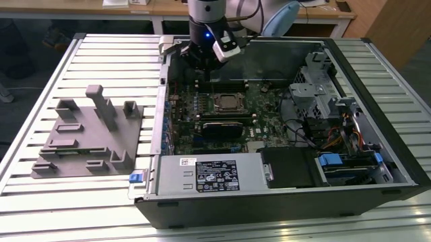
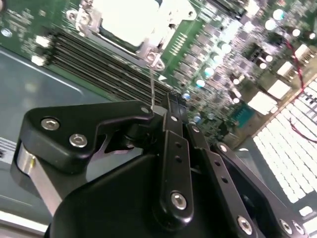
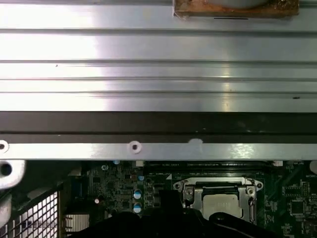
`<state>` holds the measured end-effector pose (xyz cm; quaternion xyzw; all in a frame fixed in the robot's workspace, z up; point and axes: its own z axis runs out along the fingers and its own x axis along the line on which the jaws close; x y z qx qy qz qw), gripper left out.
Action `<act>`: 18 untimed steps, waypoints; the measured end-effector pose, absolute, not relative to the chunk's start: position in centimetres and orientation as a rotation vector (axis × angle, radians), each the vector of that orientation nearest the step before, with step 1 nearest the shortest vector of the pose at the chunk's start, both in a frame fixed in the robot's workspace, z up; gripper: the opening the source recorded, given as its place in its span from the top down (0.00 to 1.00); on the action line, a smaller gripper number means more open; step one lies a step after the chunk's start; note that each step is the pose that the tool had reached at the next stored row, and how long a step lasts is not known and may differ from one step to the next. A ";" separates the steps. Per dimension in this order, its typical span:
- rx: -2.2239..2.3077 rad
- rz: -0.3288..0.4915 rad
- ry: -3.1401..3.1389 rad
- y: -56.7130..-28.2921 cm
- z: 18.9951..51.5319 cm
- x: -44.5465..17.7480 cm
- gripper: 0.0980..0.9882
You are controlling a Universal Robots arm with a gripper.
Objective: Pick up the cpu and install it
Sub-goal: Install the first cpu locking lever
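The arm (image 1: pixel 209 20) drops in from the top centre of the exterior view, and its gripper (image 1: pixel 197 63) hangs inside the open case (image 1: pixel 377 75), over the back edge of the motherboard (image 1: pixel 269 121). The fingertips are lost in shadow, but the claw is together, with nothing in it. In the second wrist view the gripper's black linkage (image 2: pixel 168 163) blocks the lower frame. The cpu (image 1: pixel 226 102) sits in its socket mid-board, silvery top showing; it's washed out white at the top (image 2: pixel 131 20) there, and half cut off at the bottom (image 3: pixel 220 207) in the first wrist view. The grey fixture (image 1: pixel 88 133) lies left of the case on the slatted table (image 1: pixel 40 201)
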<state>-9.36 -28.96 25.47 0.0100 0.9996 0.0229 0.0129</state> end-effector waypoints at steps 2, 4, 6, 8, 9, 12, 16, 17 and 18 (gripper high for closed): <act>0.031 0.071 3.115 -29.0 25.5 -8.7 0.99; 0.031 0.071 3.115 -29.0 25.5 -8.0 0.99; 0.031 0.071 3.115 -29.0 25.5 -7.3 0.99; 0.031 0.071 3.115 -29.0 25.5 -6.9 0.99; 0.031 0.071 3.115 -29.0 25.5 -6.9 0.99; 0.031 0.079 3.115 -29.0 25.5 -6.9 0.99; 0.032 0.109 3.114 -29.1 25.4 -6.9 0.99; 0.032 0.117 3.114 -29.1 25.4 -6.9 0.99; 0.032 0.120 3.114 -29.1 25.4 -6.9 0.99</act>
